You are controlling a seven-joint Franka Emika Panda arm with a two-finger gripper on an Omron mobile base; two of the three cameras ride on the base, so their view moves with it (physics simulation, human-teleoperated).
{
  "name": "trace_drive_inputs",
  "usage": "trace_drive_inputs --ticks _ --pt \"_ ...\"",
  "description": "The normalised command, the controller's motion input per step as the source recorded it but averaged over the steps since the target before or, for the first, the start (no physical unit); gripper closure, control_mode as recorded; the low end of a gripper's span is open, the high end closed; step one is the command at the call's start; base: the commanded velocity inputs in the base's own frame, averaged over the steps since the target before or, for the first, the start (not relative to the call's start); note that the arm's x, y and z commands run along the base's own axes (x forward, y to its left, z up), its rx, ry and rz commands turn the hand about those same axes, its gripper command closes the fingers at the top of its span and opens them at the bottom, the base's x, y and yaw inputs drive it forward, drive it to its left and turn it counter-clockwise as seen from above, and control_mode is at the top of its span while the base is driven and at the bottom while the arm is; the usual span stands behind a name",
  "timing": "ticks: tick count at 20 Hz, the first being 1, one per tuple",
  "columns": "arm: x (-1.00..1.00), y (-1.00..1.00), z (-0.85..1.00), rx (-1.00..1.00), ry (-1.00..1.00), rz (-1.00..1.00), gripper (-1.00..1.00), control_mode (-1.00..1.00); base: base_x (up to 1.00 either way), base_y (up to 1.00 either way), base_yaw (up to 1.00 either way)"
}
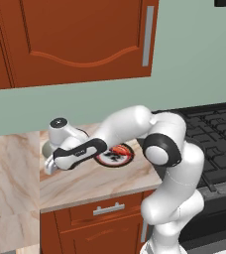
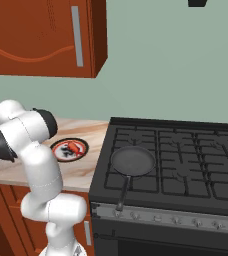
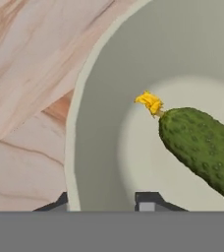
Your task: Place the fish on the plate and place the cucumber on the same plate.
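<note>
My gripper [image 3: 104, 201] hangs low over the pale bowl [image 3: 99, 98] on the marble counter [image 1: 95, 178], left of the plate [image 1: 116, 156]; can't tell whether my fingers are spread or pinching anything. Cucumber [image 3: 202, 147] lies inside the bowl, yellow flower [image 3: 150, 102] at one end. Fish [image 2: 74, 146] lies on the plate, near the stove [image 2: 186, 165], with a frying pan [image 2: 132, 162] on it
</note>
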Motion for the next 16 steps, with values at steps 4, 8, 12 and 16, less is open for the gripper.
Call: trace_drive_inputs --ticks 4,8,12,16 --pt "0.0 0.01 -0.01 0.0 0.0 -0.02 1.0 -1.0 0.0 0.0 0.0" --pt "-0.02 0.0 0.01 0.0 0.0 -0.02 1.0 -1.0 0.0 0.0 0.0" --pt "-0.12 0.0 0.14 0.0 0.0 -0.04 1.0 -1.0 0.0 0.0 0.0" --pt "-0.19 0.0 0.22 0.0 -0.03 -0.05 1.0 -1.0 0.0 0.0 0.0"
